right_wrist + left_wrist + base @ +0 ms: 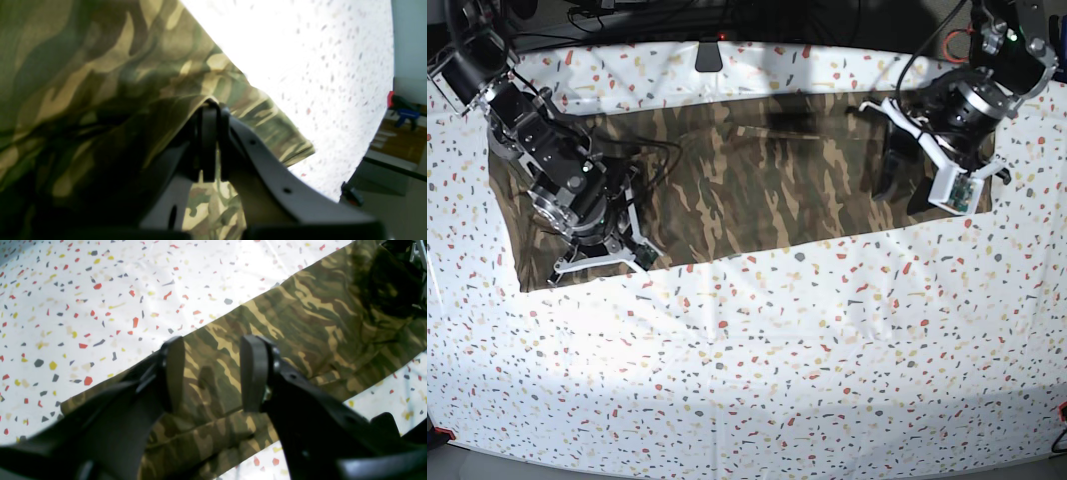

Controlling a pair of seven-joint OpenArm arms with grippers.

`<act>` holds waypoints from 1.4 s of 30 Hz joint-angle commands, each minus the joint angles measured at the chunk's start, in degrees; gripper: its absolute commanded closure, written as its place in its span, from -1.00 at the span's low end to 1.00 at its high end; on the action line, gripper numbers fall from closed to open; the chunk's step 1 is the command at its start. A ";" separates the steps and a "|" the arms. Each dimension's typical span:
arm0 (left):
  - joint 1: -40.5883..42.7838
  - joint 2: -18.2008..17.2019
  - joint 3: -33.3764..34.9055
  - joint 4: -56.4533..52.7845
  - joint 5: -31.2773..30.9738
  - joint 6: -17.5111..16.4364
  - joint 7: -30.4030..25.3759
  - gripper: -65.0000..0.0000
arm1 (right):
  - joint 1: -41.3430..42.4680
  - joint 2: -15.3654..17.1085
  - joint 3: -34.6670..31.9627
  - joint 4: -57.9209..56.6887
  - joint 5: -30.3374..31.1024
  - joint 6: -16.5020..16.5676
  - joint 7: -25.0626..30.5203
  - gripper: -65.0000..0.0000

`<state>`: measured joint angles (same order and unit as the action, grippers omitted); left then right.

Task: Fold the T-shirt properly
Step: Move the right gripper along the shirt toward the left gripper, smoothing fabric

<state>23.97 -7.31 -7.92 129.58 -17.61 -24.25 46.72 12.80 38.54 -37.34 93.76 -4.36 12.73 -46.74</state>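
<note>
left wrist: left gripper (211, 373) jaws apart, nothing between them, hovering over the t-shirt (300, 326), a camo band on the speckled table cover (83, 306).
right wrist: right gripper (211, 146) pinched shut on a shirt edge.
base: shirt spread across the far side. risk: thin pinch slips, fold goes crooked.
</note>
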 commanded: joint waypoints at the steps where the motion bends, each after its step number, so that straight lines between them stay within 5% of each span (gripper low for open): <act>1: 0.04 -0.17 -0.17 0.92 -0.46 -0.24 -1.27 0.19 | 1.16 0.79 0.61 0.57 -1.18 -1.79 0.33 1.00; 4: 1.31 -0.17 -0.17 0.87 -0.46 -0.33 -1.46 0.19 | 1.16 0.83 0.61 0.57 -1.18 -2.01 0.24 1.00; 6: 2.29 -0.17 -0.17 0.17 -0.46 -0.96 -2.01 0.19 | 1.14 0.83 0.61 0.57 -0.63 -2.47 0.26 0.54; 8: 2.54 -0.20 -0.17 -1.70 -0.46 -2.32 -2.64 0.19 | 1.18 0.81 0.61 0.57 1.60 -6.54 0.39 0.16; 11: 2.08 -0.20 -0.17 -6.08 -0.46 -2.60 -3.13 0.19 | 1.44 0.79 0.61 0.59 1.29 -13.18 1.86 -0.13; 16: 1.42 -0.17 -0.17 -15.56 -0.46 -2.60 -3.67 0.19 | 2.32 0.63 0.61 0.74 -5.84 -20.74 2.36 -0.13; 25: -3.74 -0.92 -0.17 -33.88 9.81 -2.60 -11.43 0.19 | 2.45 -0.66 0.61 0.90 -5.95 -21.00 5.86 -0.13; 33: -13.99 -6.40 -0.17 -49.24 10.12 -2.60 -11.43 0.19 | 2.45 -5.90 0.63 1.42 -5.95 -21.00 6.40 -0.13; 42: -17.53 -15.02 -0.17 -50.12 5.51 -2.51 -11.89 0.19 | 4.81 -12.83 0.63 1.51 -1.60 -20.90 6.38 -0.13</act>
<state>6.13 -21.63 -7.88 79.66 -14.17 -28.21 31.81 16.19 25.32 -37.28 94.21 -5.41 -7.33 -41.23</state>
